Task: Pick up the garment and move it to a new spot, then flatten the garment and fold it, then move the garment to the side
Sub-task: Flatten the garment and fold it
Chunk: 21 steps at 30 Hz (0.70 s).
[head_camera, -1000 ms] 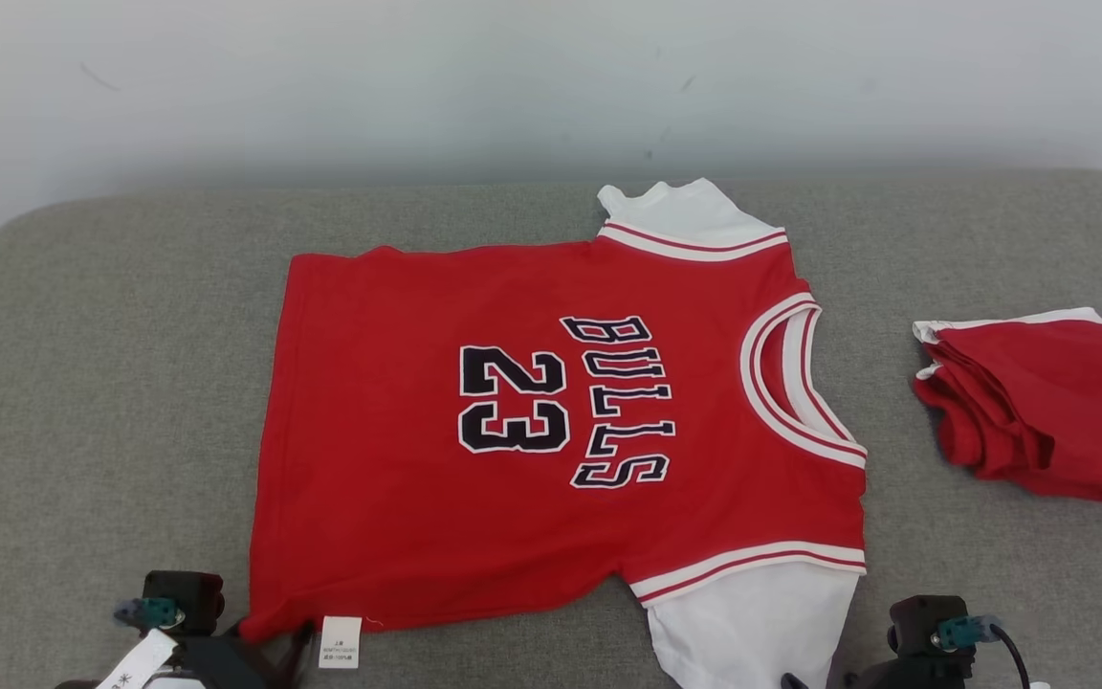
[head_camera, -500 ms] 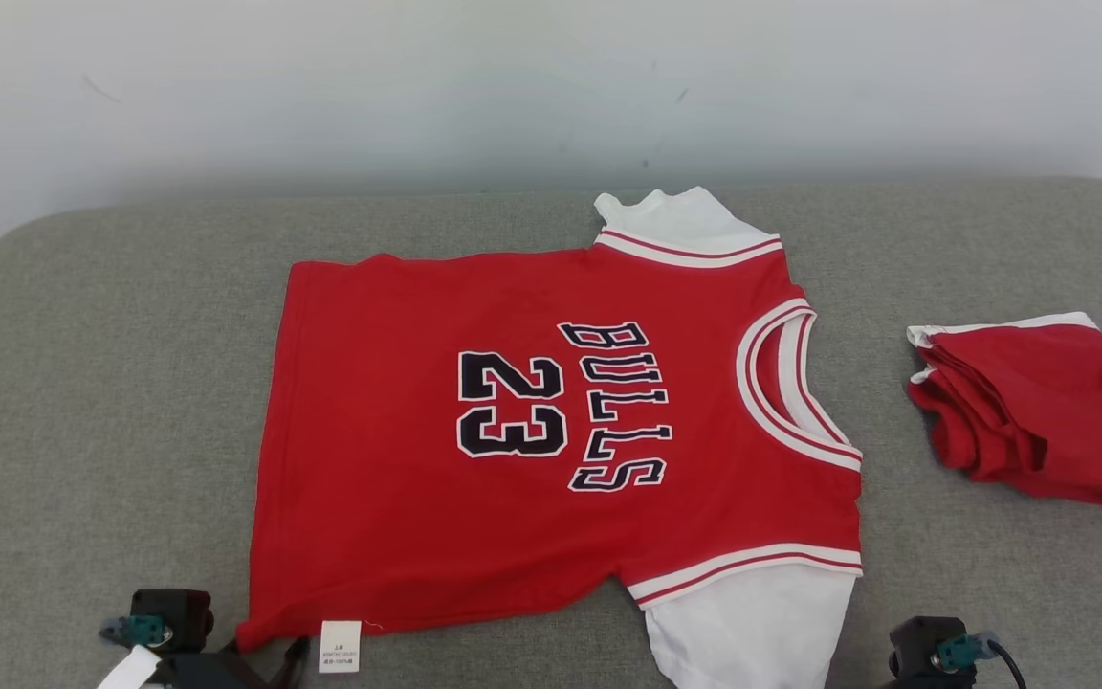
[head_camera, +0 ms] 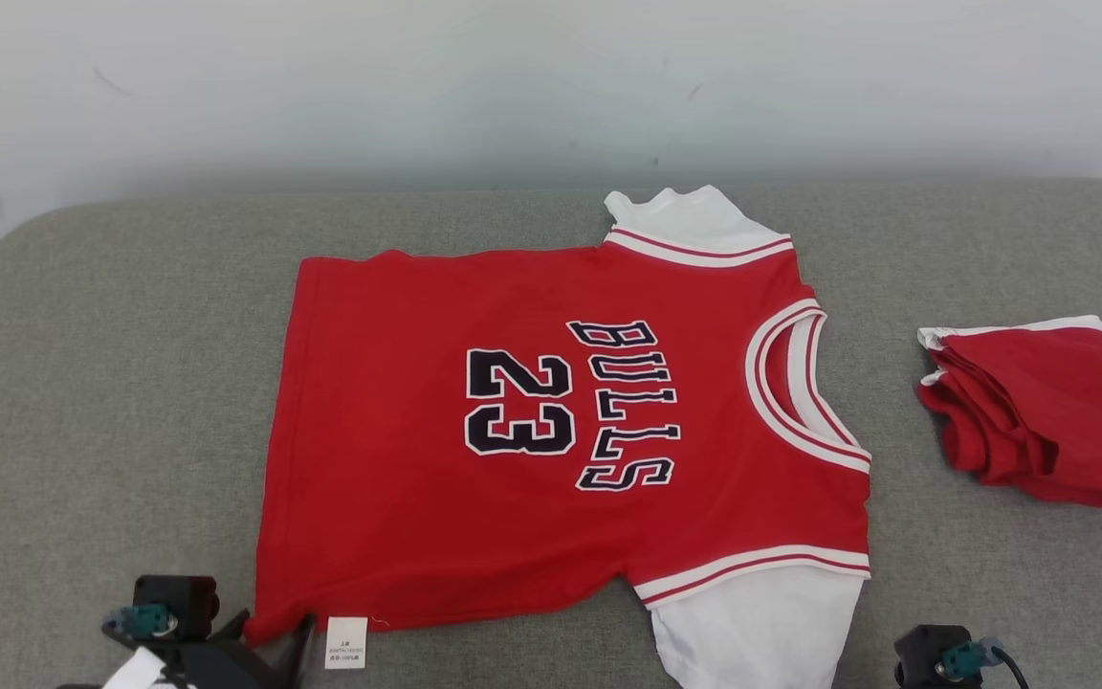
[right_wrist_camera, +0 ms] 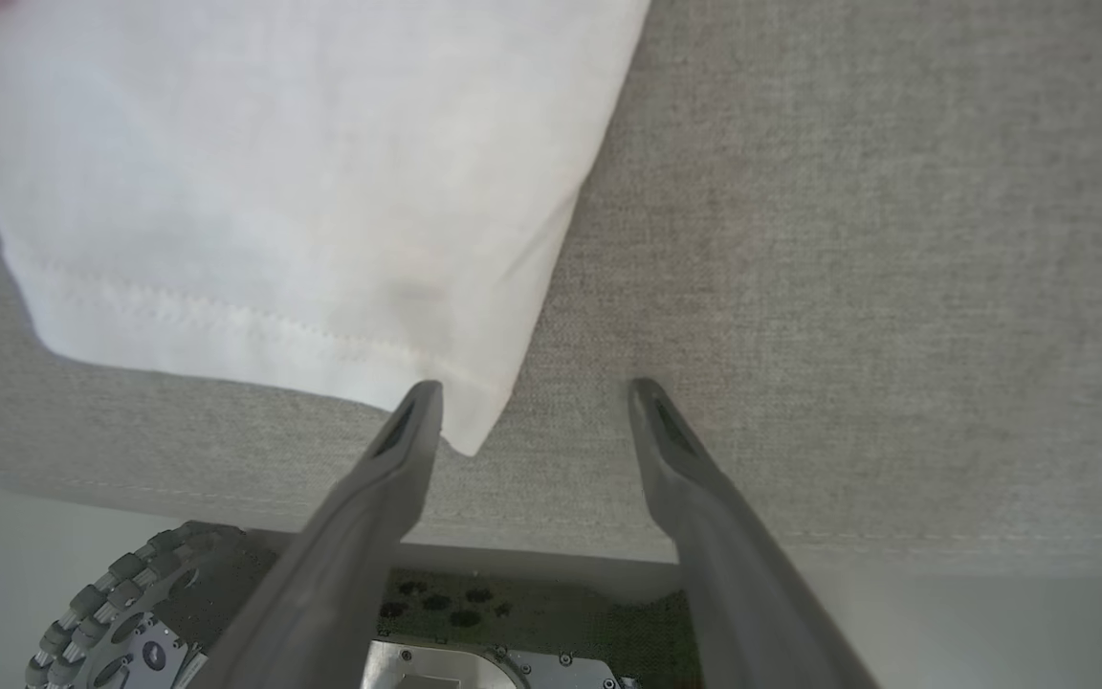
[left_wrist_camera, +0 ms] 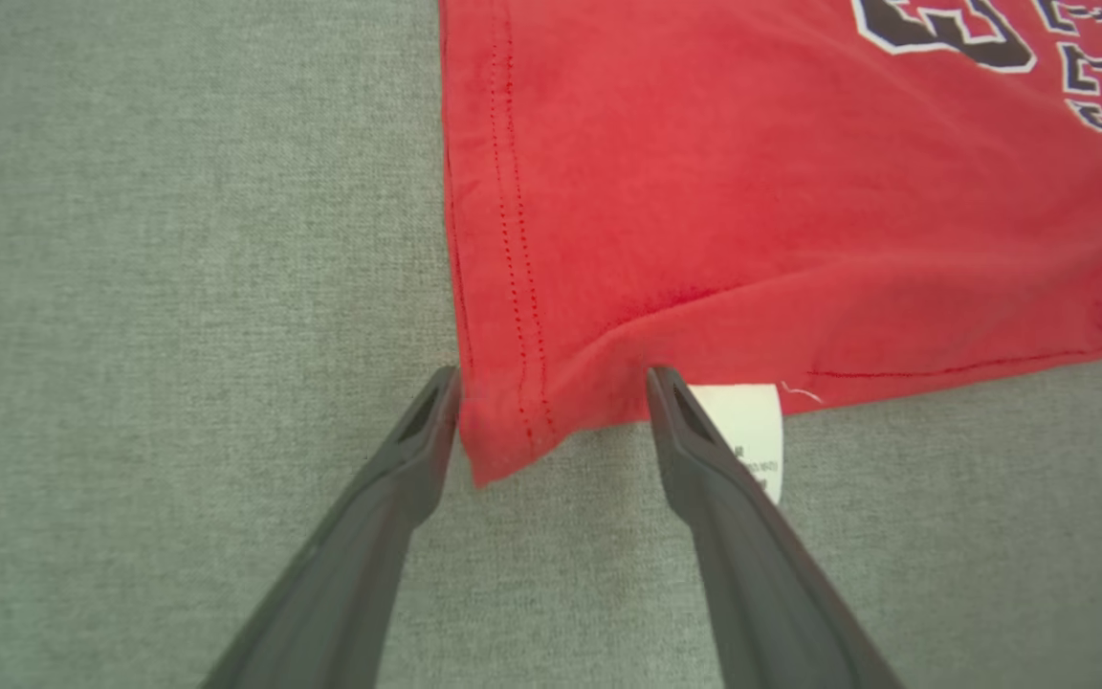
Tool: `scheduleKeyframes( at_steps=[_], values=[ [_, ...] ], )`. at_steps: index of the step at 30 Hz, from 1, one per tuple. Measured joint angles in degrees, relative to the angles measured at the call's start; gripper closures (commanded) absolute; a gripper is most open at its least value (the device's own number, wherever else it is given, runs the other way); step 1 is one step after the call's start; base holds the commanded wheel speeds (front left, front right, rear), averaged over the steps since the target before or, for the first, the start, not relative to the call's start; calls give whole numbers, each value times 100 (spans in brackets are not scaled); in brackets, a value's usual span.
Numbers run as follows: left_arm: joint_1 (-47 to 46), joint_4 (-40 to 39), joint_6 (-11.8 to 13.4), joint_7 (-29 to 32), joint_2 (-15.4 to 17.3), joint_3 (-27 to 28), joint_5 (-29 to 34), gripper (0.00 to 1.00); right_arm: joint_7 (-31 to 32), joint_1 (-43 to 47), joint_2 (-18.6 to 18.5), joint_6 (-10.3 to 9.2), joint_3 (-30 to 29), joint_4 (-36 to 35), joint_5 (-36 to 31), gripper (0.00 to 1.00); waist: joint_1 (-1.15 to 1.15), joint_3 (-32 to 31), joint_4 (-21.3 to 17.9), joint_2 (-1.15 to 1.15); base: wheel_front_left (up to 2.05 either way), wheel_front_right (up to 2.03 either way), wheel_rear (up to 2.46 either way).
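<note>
The soft red jersey point(head_camera: 551, 431) with white sleeves and black "BULLS 23" lettering lies spread flat mid-frame in the head view on the grey woven cushion point(head_camera: 111, 383). I judge it light, limp and easily rucked; the corners are the place to pinch. My left gripper point(left_wrist_camera: 551, 383) stands wide open astride its hem corner point(left_wrist_camera: 503, 440), gripping nothing. My right gripper point(right_wrist_camera: 532, 388), equally wide, hangs empty beside the corner of its white sleeve point(right_wrist_camera: 274, 191).

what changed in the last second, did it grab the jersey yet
Little: the right gripper eased back toward the robot, and the camera shifted slightly. Nothing taken or let go; both grippers stay open, the left gripper straddling a hem corner of the jersey. The jersey and the folded red garment lie as before.
</note>
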Motion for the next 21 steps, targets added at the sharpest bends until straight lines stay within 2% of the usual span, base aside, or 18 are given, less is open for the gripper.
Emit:
scheduleKeyframes(
  at_steps=[16, 19, 21],
  values=[
    [218, -270, 146, 85, 25, -16, 81, 0, 332, 176, 59, 0, -58, -237, -99, 0, 0, -5, 68, 0, 0, 0, 0],
    [218, -280, 165, 146, 26, -22, 116, 5, 381, 175, 63, 0, -54, -234, -99, 0, 0, -5, 76, 0, 0, 0, 0],
    [218, -289, 197, 176, 32, -24, 149, 2, 394, 174, 64, 0, -42, -230, -99, 0, 0, -5, 80, 0, 0, 0, 0]
  ],
)
